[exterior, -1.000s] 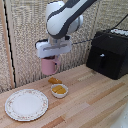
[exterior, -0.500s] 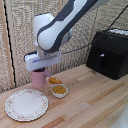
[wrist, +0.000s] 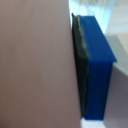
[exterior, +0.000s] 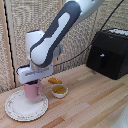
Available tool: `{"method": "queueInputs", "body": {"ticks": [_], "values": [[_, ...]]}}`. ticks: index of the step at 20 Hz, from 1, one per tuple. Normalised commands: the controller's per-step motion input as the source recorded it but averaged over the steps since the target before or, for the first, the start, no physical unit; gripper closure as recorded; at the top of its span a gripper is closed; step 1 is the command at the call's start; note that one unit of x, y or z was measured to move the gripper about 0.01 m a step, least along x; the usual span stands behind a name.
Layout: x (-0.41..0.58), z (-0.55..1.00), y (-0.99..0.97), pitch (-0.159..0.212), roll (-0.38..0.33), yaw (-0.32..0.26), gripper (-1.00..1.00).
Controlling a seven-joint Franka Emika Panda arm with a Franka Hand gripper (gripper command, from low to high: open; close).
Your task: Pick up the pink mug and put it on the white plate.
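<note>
The pink mug (exterior: 33, 89) is upright on or just above the white platter (exterior: 22, 109) at the exterior view's lower left. My gripper (exterior: 32, 81) comes down from above and is shut on the mug's rim; the flat white block hides the mug's top. In the wrist view the mug's pink wall (wrist: 35, 65) fills most of the picture, with one blue-padded finger (wrist: 95, 70) pressed against it. I cannot tell whether the mug's base touches the platter.
A small white bowl (exterior: 60, 90) with orange contents stands just beside the platter, with an orange piece (exterior: 54, 80) behind it. A black box-shaped appliance (exterior: 110, 52) stands at the back on the exterior view's right. A woven screen stands behind the wooden table.
My gripper has carried the pink mug toward the exterior view's left and down, from above the bowl area to the platter.
</note>
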Motion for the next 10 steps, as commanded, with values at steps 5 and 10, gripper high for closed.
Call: {"method": "queueInputs", "body": {"ticks": [5,10], "values": [[0.35,-0.2,0.28,0.0,-0.031,0.006,1.0],[0.267,-0.02,0.18,-0.001,0.0,0.0,1.0]]}}
